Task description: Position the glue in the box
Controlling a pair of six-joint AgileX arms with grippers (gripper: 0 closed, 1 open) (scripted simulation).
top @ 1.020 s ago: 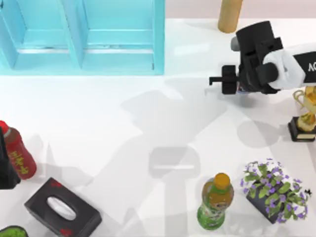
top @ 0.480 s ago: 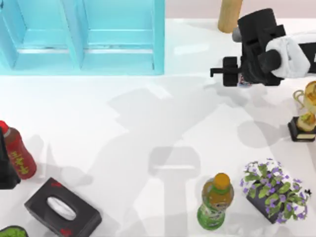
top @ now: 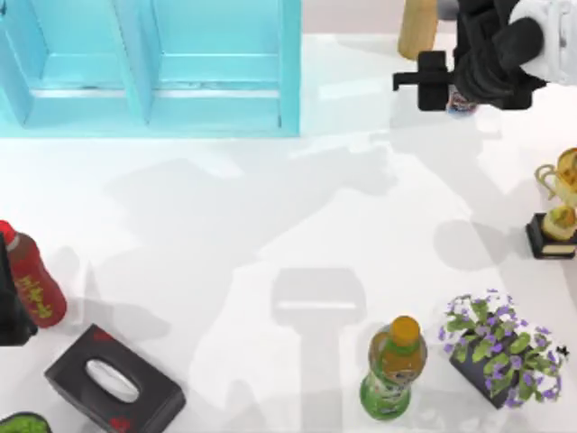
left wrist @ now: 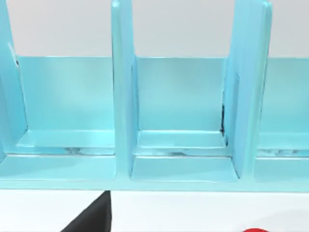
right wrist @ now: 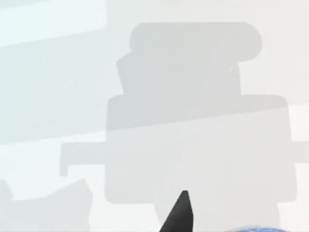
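Note:
The glue (top: pixel 462 105) peeks out as a small white, blue and red patch under my right gripper (top: pixel 469 79), which is shut on it high at the table's back right. In the right wrist view a black fingertip (right wrist: pixel 180 212) and a blue sliver of the glue (right wrist: pixel 256 229) hang far above the white table and the gripper's shadow. The box (top: pixel 153 68), a light blue open case with dividers, lies at the back left; its compartments (left wrist: pixel 178 121) face the left wrist camera. My left arm (top: pixel 9 311) is parked at the left edge.
A wooden cylinder (top: pixel 420 27) stands just left of the right gripper. A gold trophy (top: pixel 559 212), a purple flower pot (top: pixel 500 347) and a green bottle (top: pixel 394 365) occupy the right and front. A dark red bottle (top: pixel 32 278) and black tissue box (top: pixel 113 379) sit front left.
My right gripper has moved toward the back right of the table and risen, with the glue travelling under it. Its shadow on the table spread wider. The left arm stayed still.

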